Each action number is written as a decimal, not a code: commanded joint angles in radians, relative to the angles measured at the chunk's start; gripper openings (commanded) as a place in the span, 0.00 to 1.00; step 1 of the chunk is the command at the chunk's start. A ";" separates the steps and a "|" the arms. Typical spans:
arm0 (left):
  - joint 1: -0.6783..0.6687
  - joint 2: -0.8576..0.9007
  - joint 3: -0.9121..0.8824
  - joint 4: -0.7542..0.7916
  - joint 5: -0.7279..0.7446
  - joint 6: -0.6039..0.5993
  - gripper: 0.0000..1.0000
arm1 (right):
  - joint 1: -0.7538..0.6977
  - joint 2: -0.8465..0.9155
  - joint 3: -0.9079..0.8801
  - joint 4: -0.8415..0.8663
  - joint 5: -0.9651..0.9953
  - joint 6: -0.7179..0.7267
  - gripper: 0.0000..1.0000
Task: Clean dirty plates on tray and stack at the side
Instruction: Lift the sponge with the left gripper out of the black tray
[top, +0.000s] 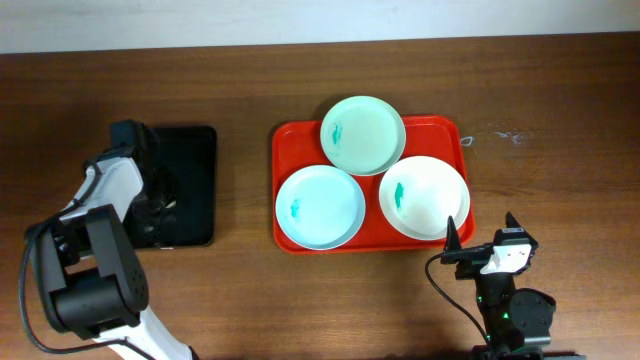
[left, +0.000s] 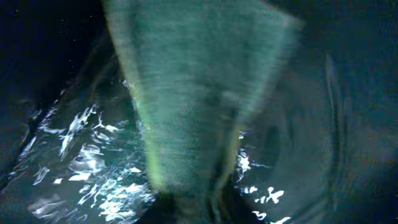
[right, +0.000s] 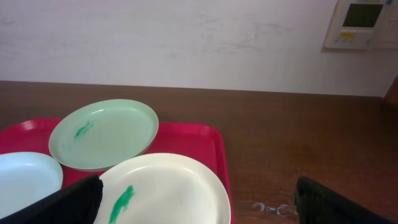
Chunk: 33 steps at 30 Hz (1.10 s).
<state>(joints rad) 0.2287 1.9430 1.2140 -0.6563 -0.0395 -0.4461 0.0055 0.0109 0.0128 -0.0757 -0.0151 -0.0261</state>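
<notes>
Plates (top: 362, 134) on red tray (top: 285, 140), dark wooden table (top: 560, 100), white wall (right: 186, 37).

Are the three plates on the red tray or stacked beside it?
On the tray: far plate, left plate, right plate lie side by side, unstacked.

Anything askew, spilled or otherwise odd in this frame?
The mint plate overhangs the far rim of the red tray. It, the bluish plate and the white plate each carry a teal smear. A clear squiggle lies on the table right of the tray; I cannot tell what it is.
</notes>
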 joint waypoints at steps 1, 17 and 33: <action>-0.003 0.037 -0.031 0.044 0.029 -0.005 0.99 | 0.006 -0.007 -0.007 -0.004 0.009 0.004 0.99; -0.003 0.031 -0.014 0.153 -0.058 -0.005 0.00 | 0.006 -0.007 -0.007 -0.004 0.009 0.004 0.99; -0.003 -0.440 0.206 -0.121 0.040 0.000 0.00 | 0.006 -0.007 -0.007 -0.004 0.009 0.004 0.99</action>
<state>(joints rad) 0.2253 1.5856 1.4090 -0.7696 -0.0280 -0.4534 0.0055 0.0109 0.0128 -0.0757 -0.0151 -0.0261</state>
